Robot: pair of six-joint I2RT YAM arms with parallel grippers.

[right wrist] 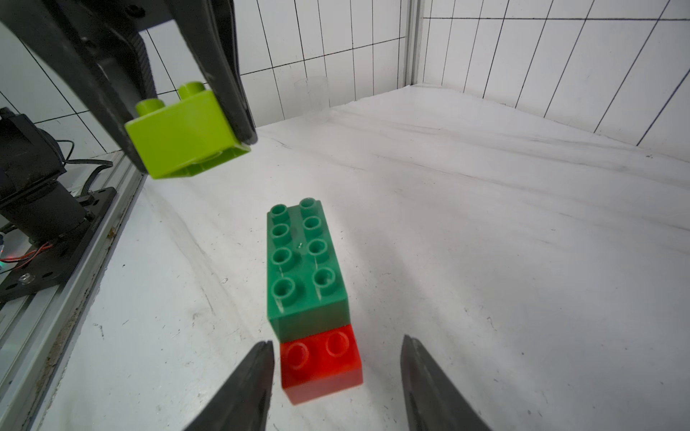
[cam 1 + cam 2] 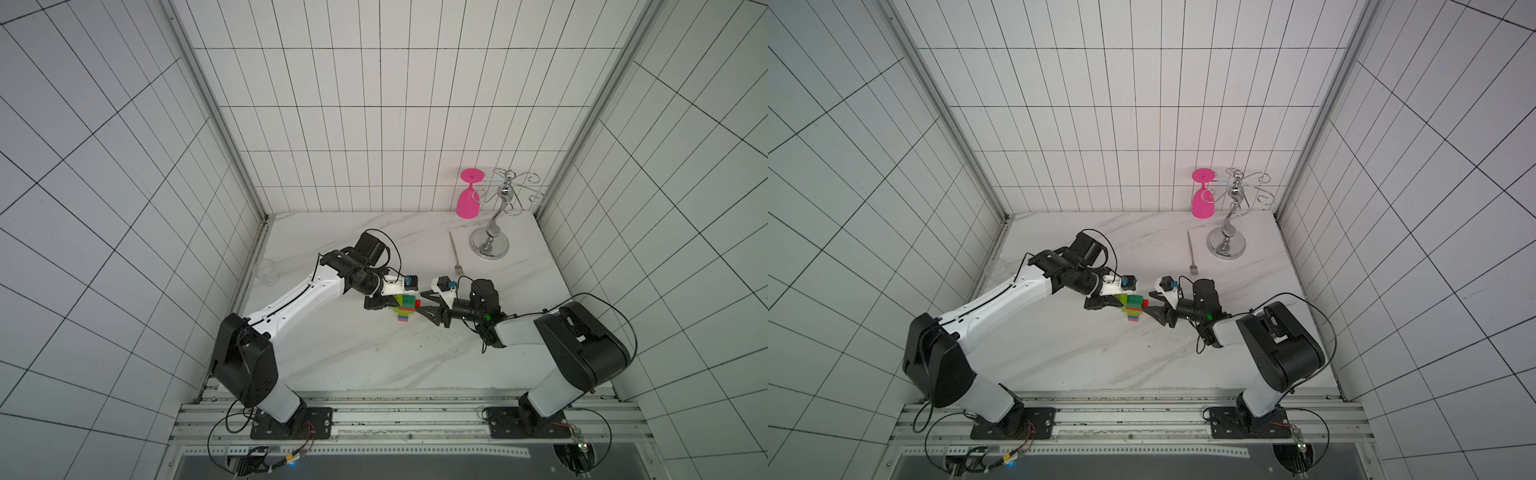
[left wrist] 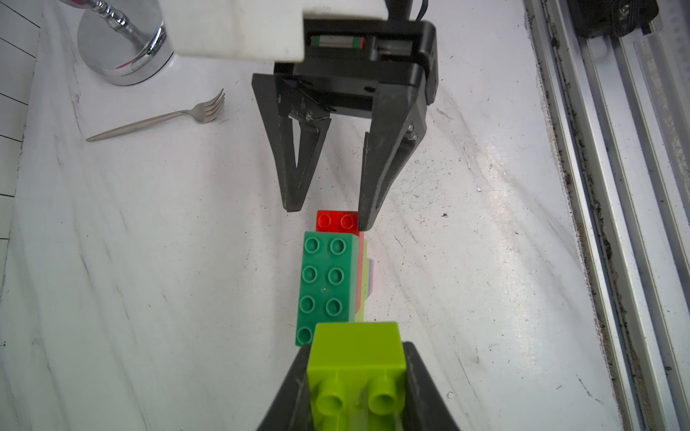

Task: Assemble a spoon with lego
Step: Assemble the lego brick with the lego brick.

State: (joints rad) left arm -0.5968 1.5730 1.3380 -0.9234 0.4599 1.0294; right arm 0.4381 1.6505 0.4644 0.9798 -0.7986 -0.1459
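Right wrist view: 1 lime-green brick [image 1: 179, 127] is clamped in the left gripper [image 1: 192, 149] above the mostly built spoon [image 1: 306, 276] at the table [image 1: 485, 224] centre; the right gripper [image 1: 338, 345] is spread around its red end. 1 brick apparently remains.

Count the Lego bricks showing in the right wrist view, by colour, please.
lime-green brick: 1
dark-green brick: 1
red brick: 1
Total: 3

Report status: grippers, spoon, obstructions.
Left gripper shut on lime-green brick, over the spoon. Right gripper open, straddling its red brick. Spoon on table, unfinished. Fork well aside.
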